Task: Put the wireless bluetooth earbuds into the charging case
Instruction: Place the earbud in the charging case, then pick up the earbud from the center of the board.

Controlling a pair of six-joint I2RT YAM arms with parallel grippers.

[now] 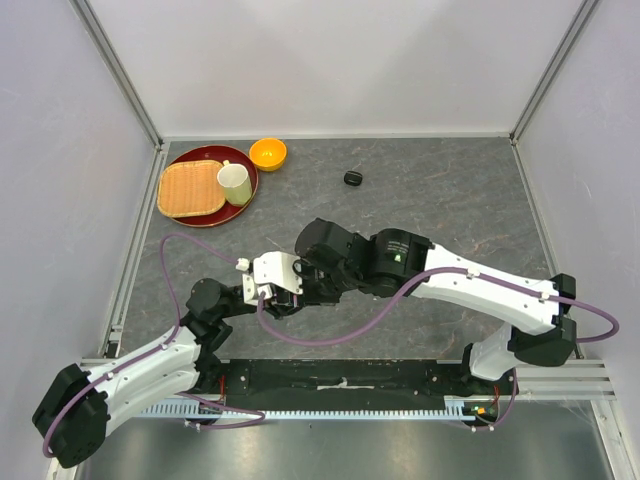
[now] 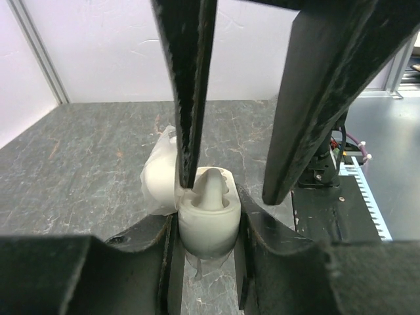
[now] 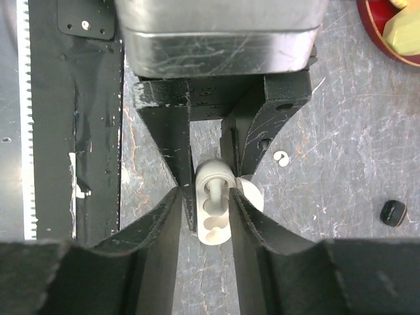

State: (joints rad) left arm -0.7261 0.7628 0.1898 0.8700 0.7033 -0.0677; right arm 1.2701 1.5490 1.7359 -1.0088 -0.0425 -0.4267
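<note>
No legible text, brand or number, seemingly not even on the charging case [image 2: 209,233]

The left arm [image 1: 140,375] and right arm [image 1: 490,290]: white link shells between black joint housings, each trailed by a looping purple cable [image 1: 330,343]. A green indicator light [image 1: 398,254] glows on one black housing of the right arm. The gripper fingers [image 2: 190,98] are matte black, tapered, with scuffed edges.

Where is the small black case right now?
Top view: the small black case sits alone, far middle of the table, right of the orange bowl.
</note>
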